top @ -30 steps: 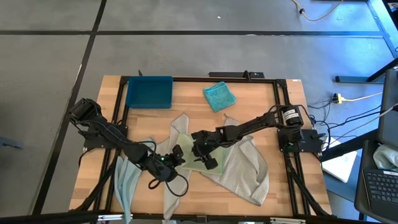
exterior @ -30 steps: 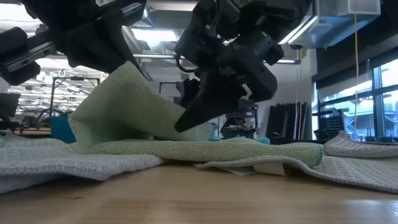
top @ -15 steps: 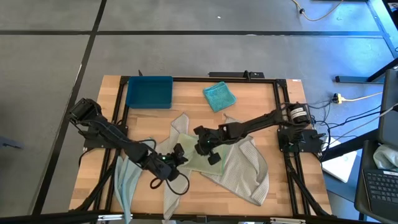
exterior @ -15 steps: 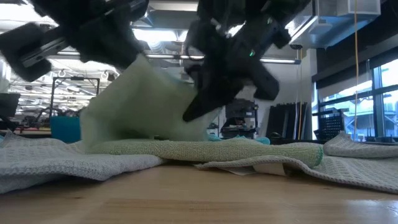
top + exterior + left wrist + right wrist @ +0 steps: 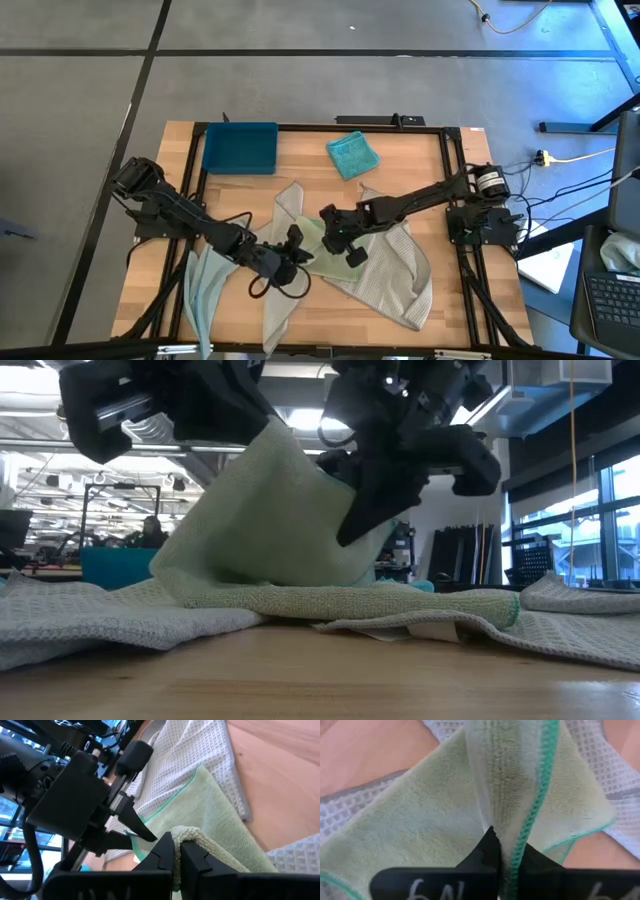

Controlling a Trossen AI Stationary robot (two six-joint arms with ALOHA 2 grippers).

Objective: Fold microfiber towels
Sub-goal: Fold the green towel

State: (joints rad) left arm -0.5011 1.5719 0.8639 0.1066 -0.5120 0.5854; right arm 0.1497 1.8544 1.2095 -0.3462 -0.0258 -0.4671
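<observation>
Two grippers pinch the pale green towel [image 5: 270,530] at table centre: left gripper [image 5: 176,854] and right gripper [image 5: 505,851] each clamp an edge. We judge either thin edge could slip free if the arms pull apart. Its folded length lies across the table, peak upward.
</observation>
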